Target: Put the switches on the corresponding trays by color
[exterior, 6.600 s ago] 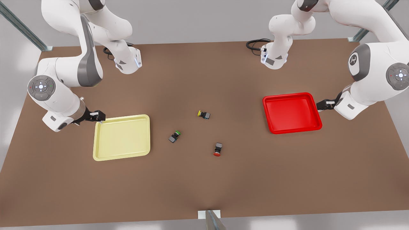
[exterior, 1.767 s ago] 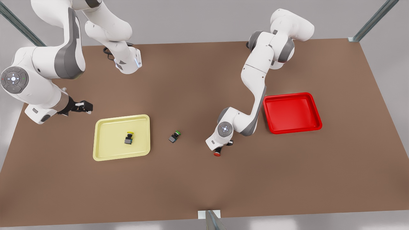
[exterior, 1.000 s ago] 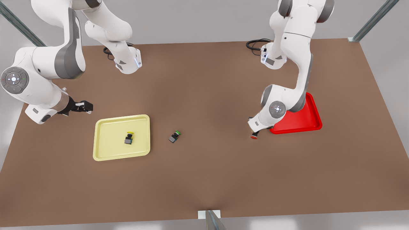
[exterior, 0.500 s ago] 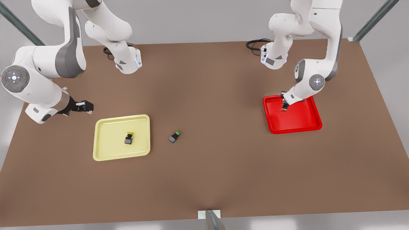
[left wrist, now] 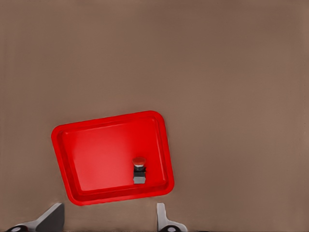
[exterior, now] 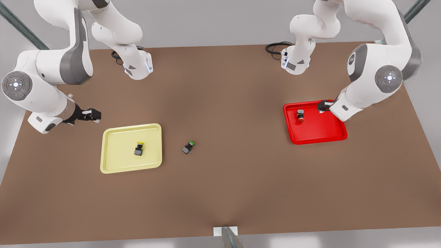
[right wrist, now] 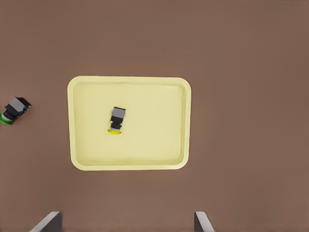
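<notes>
The red-capped switch lies inside the red tray, near its far edge. My left gripper hovers open over that tray's far right part, apart from the switch. In the pale yellow tray lies the yellow-capped switch. The green-capped switch rests on the table just right of the yellow tray in the front view. My right gripper waits open, beyond the yellow tray's far left corner.
The brown table spreads wide between the two trays. Both arm bases stand at the far edge, with a black cable by the right one. A metal bracket sits at the near edge.
My left gripper carried the red-capped switch over the red tray, let it go there, and drew back toward the front view's right. The right arm stayed still.
</notes>
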`<state>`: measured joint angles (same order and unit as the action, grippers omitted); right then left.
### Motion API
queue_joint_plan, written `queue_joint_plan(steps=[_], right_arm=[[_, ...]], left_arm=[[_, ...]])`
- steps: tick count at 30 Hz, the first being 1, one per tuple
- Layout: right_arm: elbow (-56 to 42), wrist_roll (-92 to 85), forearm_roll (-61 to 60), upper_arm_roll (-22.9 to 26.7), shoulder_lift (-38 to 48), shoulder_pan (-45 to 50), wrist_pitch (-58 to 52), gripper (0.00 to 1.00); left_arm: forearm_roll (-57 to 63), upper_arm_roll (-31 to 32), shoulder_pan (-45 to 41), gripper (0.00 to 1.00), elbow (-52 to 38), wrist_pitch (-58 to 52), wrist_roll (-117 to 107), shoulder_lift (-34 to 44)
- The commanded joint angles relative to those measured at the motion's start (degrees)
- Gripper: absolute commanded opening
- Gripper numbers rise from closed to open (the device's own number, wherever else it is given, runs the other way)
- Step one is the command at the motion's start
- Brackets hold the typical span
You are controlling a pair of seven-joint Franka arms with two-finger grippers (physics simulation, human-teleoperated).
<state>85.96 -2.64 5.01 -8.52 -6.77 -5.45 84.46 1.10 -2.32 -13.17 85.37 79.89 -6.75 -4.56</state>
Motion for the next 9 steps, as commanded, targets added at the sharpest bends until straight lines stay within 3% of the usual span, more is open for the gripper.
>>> queue_joint_plan(steps=[1,4,9], right_arm=[[0.0,0.0,0.0,0.0,0.0,0.1,0.0,1.0],[0.0,0.0,0.0,0.0,0.0,0.0,0.0,1.0],[0.0,0.0,0.0,0.0,0.0,0.0,-0.2,1.0]], left_arm=[[-0.1,-0.4,1.2,1.0,-0.5,-0.9,-0.8,1.1],[-0.4,-0.2,11.1,1.0,-0.1,-1.1,0.4,5.6],[-0.4,-0.7,11.4,1.0,-0.1,-1.6,5.5,5.9]])
